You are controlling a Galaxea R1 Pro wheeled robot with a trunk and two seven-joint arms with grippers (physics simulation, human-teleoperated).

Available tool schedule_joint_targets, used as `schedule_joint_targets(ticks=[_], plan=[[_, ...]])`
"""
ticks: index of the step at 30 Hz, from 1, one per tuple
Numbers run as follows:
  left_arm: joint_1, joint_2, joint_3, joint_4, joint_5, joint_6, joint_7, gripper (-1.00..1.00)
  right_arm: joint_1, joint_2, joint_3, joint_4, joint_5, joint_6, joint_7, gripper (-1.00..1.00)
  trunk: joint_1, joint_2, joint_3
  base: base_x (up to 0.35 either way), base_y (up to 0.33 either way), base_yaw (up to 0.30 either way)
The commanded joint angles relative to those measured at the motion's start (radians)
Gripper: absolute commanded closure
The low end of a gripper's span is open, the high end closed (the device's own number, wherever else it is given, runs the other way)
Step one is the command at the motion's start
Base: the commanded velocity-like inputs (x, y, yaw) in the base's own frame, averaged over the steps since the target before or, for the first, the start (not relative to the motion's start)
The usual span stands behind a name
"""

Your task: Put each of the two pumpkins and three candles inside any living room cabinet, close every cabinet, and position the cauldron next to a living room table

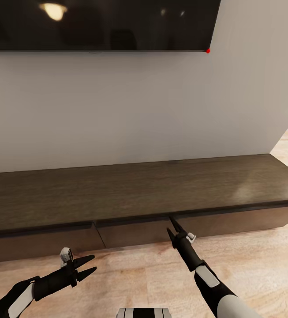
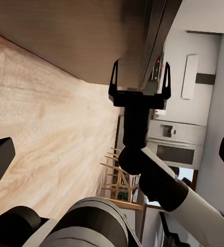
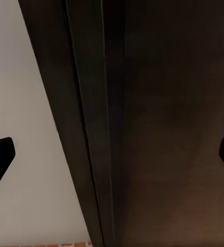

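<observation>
While no writing shows, right claw [image 1: 173, 223] meets cabinet [image 1: 130, 232].

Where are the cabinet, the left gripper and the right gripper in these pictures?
cabinet [image 1: 130, 190]: head view, on its dark slab top.
left gripper [image 1: 91, 267]: head view, between its open fingertips.
right gripper [image 2: 140, 77]: left wrist view, between its spread fingertips, at the cabinet's edge.

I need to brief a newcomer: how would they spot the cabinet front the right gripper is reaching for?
Under the wall-mounted dark screen runs a long, low dark-brown cabinet on the wooden floor. Its face splits into wide handle-less fronts; the right gripper points at the top edge of the middle front, to the right of a seam.
</observation>
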Motion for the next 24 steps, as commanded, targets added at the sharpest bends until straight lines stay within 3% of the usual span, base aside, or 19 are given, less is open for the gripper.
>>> schedule_joint_targets(ticks=[1,24], plan=[[-0.001,0.001,-0.006,0.000,0.008,0.009,-0.002,-1.00,0.000,0.001,-0.004,0.002,-0.004,0.010,0.003,-1.00,0.000,0.000,-0.001,0.000,0.000,0.000],[-0.001,0.001,-0.006,0.000,0.008,0.008,-0.001,-1.00,0.000,0.001,-0.004,0.004,-0.004,0.007,0.003,-1.00,0.000,0.000,-0.001,0.022,0.014,0.000]])
